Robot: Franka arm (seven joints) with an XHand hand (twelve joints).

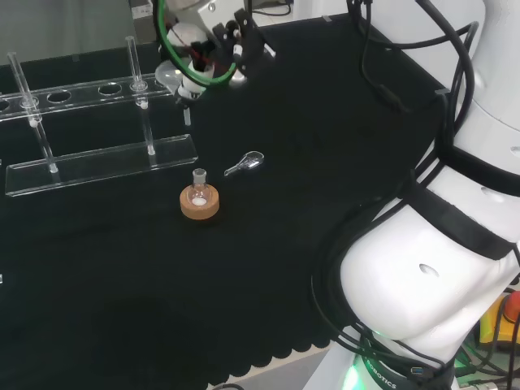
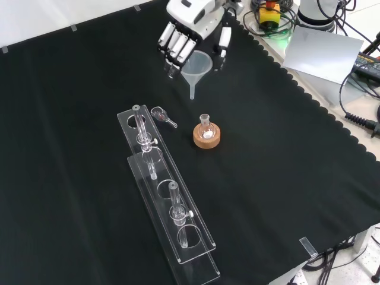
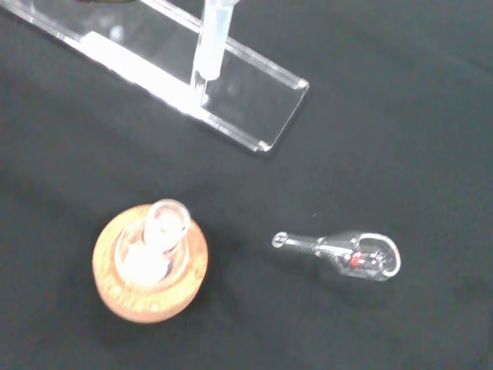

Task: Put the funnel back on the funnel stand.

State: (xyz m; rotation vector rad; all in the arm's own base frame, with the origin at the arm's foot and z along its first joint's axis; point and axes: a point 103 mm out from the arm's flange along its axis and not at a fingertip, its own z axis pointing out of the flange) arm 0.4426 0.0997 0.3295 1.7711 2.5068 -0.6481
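Note:
The clear funnel (image 2: 198,66) hangs in the air, mouth up and stem down, pinched between the fingers (image 2: 174,47) and thumb of my hand (image 2: 193,21). In the head view the funnel (image 1: 174,78) hangs just right of the stand's right end, under the hand (image 1: 218,36). The funnel stand (image 1: 97,166) is a long clear rack with a row of round holes in its top plate (image 1: 81,90). In the front view the stand (image 2: 169,196) runs from the middle toward the lower edge, and the funnel is above and to the right of its far end.
A small round flask on a cork ring (image 1: 199,201) (image 2: 206,134) (image 3: 150,262) stands near the stand's end. A little clear glass scoop (image 1: 245,165) (image 2: 162,114) (image 3: 345,252) lies beside it. The wrist view shows the end of the stand's base (image 3: 254,108).

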